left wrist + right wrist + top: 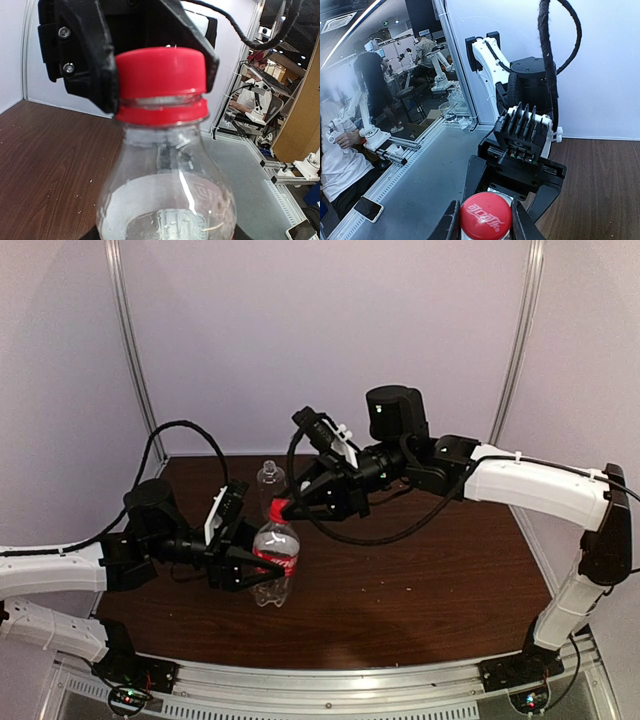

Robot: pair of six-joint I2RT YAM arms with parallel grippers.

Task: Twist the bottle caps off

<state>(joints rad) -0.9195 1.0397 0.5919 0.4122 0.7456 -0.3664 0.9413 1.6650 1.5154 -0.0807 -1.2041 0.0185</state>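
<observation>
The red-label bottle [281, 552] is held upright above the table. My left gripper [260, 570] is shut on its body from the left. Its red cap [277, 510] sits on the neck, and my right gripper [286, 506] is shut on it from above right. In the right wrist view the red cap [485, 216] is pinched between my two fingers [451, 224]. In the left wrist view the cap [161, 82] and the bottle [165, 200] fill the frame. The plain bottle [268, 480] stands just behind; its top is too small to read. No white cap shows.
The dark wooden table [420, 580] ends at a metal rail [330, 680] in front and white wall panels behind. The left arm's black cable [160, 440] loops above the table's back left. Other workstations and people show beyond the table.
</observation>
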